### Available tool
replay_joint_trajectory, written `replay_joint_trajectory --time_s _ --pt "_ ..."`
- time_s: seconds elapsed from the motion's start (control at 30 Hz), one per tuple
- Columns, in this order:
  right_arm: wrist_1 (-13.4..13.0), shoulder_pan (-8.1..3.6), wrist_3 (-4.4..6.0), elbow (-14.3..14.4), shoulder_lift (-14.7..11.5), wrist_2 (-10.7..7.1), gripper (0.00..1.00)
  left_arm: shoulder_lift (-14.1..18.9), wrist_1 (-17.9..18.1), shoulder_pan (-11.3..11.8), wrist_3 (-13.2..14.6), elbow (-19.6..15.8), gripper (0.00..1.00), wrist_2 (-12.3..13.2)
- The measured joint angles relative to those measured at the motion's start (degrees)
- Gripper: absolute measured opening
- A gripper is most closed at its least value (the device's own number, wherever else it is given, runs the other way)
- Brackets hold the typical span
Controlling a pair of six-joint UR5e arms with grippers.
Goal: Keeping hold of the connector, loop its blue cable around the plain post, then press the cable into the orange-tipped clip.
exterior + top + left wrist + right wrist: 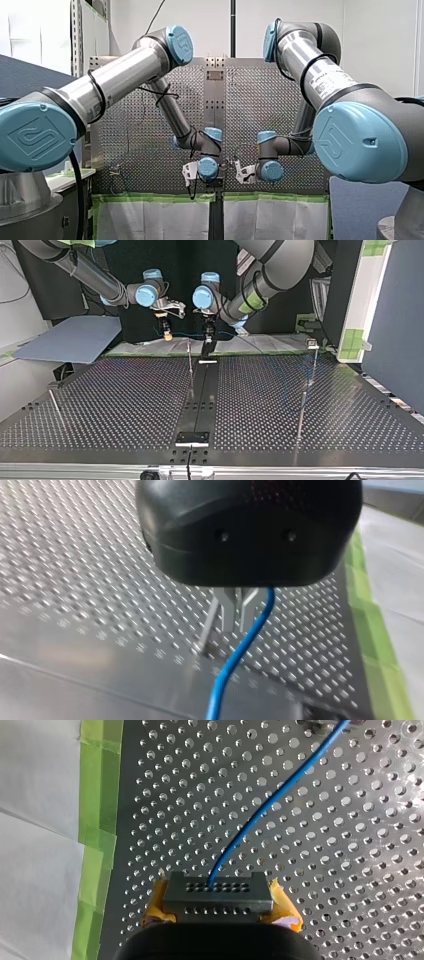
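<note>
My right gripper [218, 896] is shut on a grey connector [218, 890] with rows of small holes, its yellow pads [283, 909] pressing on both ends. A blue cable [270, 805] leaves the connector's middle and runs away over the perforated plate. In the top view this gripper [167, 334] hangs at the far edge, left of my left gripper [207, 345]. My left gripper [234, 614] has its metal fingers shut just above the plate. The blue cable [240, 650] passes close beside them; I cannot tell whether it is pinched. A thin plain post [190, 362] stands near both grippers.
Green tape [95, 820] and a white sheet [35, 845] border the plate behind my right gripper. In the top view further thin posts stand at the right [312, 360] [301, 410] and at the left [55, 405]. A black strip [202, 390] runs down the middle to a bracket [192, 438].
</note>
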Motion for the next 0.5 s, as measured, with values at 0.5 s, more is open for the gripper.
replay_joint_trajectory --time_s 0.5 --pt "-4.53 -1.05 3.72 5.37 -3.21 -1.62 0.0 1.47 0.37 -0.91 0.03 -1.5 0.0 1.19"
